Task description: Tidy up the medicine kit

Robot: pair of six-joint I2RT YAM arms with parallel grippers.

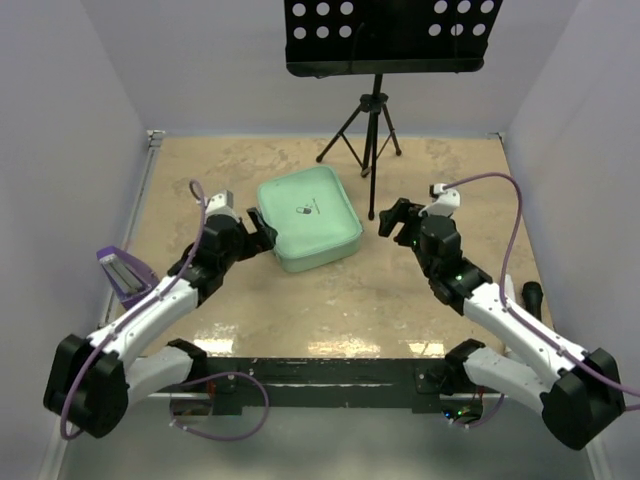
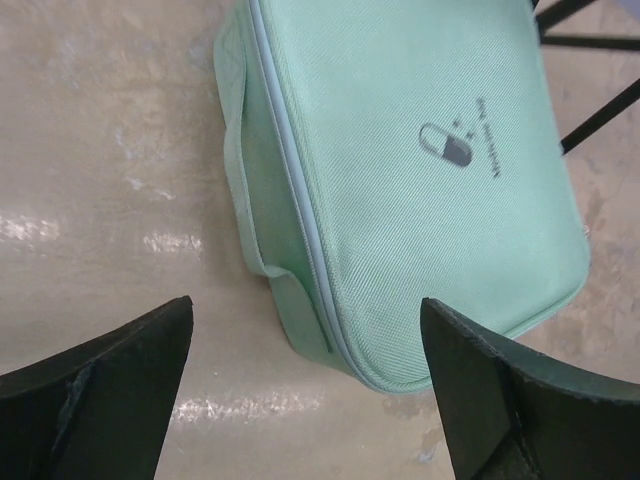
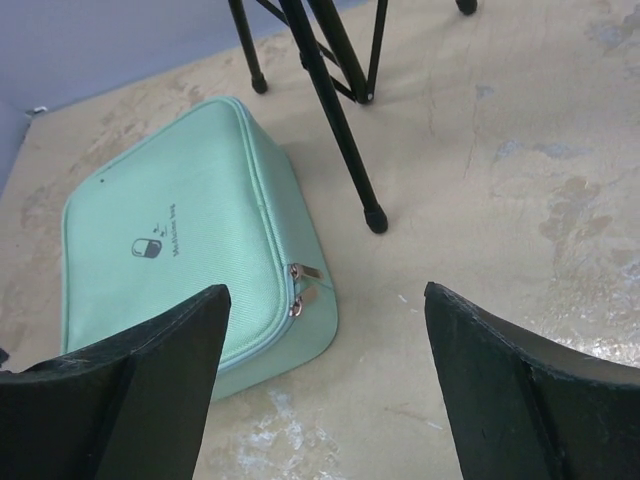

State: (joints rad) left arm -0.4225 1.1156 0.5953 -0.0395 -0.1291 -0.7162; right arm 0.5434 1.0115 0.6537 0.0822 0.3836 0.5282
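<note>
The medicine kit (image 1: 308, 218) is a mint-green fabric zip case with a small dark pill logo. It lies shut and flat on the table between the two arms. My left gripper (image 1: 262, 228) is open and empty just at the kit's left edge. In the left wrist view the kit (image 2: 420, 180) and its side strap (image 2: 240, 190) lie ahead between the open fingers of the left gripper (image 2: 305, 305). My right gripper (image 1: 392, 218) is open and empty, a little right of the kit. The right wrist view shows the kit (image 3: 170, 250) with two zip pulls (image 3: 305, 285) at its near corner, ahead of the right gripper (image 3: 326, 290).
A black music stand (image 1: 390, 35) on a tripod (image 1: 368, 130) stands behind the kit, one foot (image 3: 375, 220) close to its right side. A purple holder (image 1: 125, 272) sits at the left wall. A small black object (image 1: 532, 295) lies at the right wall.
</note>
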